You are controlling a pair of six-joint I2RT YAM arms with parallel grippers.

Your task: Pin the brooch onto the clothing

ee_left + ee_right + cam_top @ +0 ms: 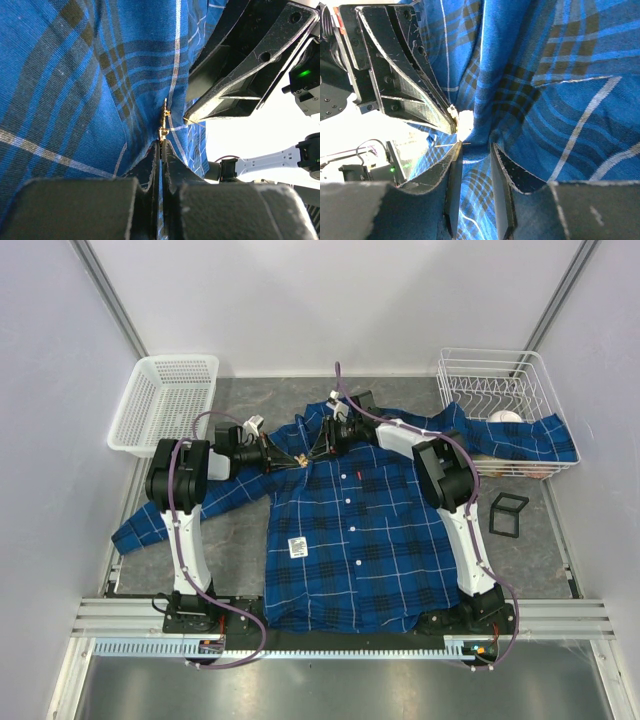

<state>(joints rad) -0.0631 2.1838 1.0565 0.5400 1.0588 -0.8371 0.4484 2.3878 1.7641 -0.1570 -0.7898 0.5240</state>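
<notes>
The blue plaid shirt lies flat, collar to the far side, with a white tag on its front. Both grippers meet at the collar's left side. My left gripper is shut on the small gold brooch, which sits at its fingertips against a raised fold of the shirt. My right gripper faces it and is part open, with a fold of the fabric between its jaws. A thin pin tip pokes out beside the right gripper's left finger. The brooch shows pale at the left fingers.
A white plastic basket stands at the back left. A wire rack at the back right holds a white object, and the shirt's sleeve drapes over it. A black square frame lies right of the shirt.
</notes>
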